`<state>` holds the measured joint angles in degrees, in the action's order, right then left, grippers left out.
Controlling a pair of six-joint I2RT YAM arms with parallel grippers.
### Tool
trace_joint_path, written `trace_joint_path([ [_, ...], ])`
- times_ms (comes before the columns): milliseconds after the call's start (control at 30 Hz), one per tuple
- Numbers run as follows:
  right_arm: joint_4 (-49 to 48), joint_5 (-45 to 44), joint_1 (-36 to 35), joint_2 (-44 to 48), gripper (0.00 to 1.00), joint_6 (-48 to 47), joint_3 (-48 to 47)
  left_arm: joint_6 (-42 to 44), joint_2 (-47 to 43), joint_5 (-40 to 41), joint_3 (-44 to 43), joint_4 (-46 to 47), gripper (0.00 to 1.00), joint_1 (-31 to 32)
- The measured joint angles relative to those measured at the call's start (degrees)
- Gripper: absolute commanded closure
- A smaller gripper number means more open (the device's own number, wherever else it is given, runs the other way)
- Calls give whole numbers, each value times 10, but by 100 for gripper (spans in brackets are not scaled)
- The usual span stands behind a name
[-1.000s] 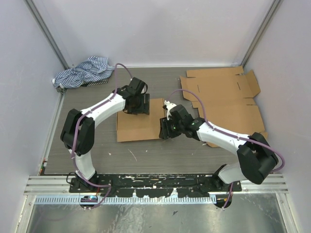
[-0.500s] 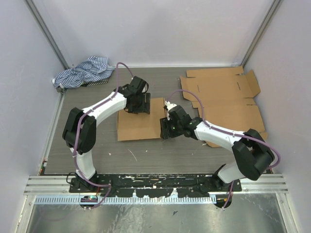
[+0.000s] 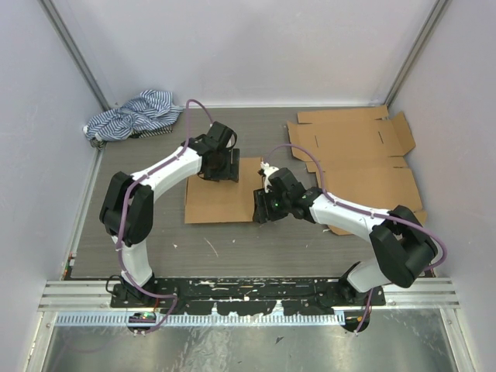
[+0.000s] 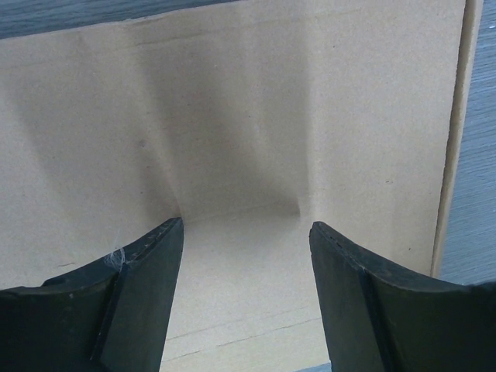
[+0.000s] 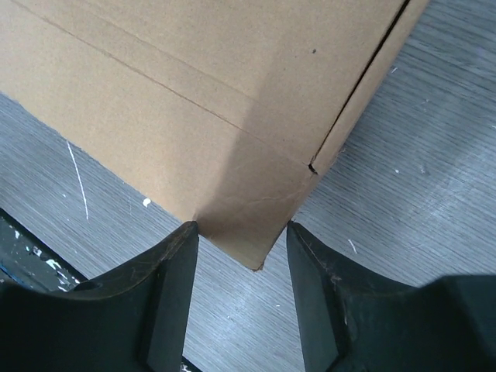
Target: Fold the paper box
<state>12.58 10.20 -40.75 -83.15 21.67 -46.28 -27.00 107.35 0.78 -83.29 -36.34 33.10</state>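
Note:
The paper box is a flat brown cardboard piece (image 3: pixel 217 203) lying mid-table. My left gripper (image 3: pixel 222 167) is over its far edge, jaws open; in the left wrist view the cardboard (image 4: pixel 256 116) fills the frame between my open left gripper (image 4: pixel 244 232). My right gripper (image 3: pixel 263 206) is at the box's near right corner, closing on it. In the right wrist view that corner (image 5: pixel 248 225) lies between my right gripper's (image 5: pixel 242 229) spread fingertips (image 5: pixel 178 263), on the grey table. A side flap edge (image 5: pixel 364 85) runs along the right.
A stack of unfolded cardboard sheets (image 3: pixel 356 151) lies at the back right. A blue-and-white striped cloth (image 3: pixel 132 115) is bunched in the back left corner. Walls enclose the table on three sides.
The right gripper has moved slightly down at the box's corner, and the cardboard has barely shifted. The left gripper has barely moved.

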Motion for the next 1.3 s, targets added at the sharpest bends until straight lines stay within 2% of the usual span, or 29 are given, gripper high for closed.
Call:
trace_joint_path([
  [1000,3,-42,-5,9,47,7,0,5,2,0,0,-3,29,0],
  [1167,3,-41,-5,9,44,7,0,8,-11,2,0,-18,25,0],
  [1300,4,-41,-5,9,39,8,0,11,-69,18,19,-39,21,0],
])
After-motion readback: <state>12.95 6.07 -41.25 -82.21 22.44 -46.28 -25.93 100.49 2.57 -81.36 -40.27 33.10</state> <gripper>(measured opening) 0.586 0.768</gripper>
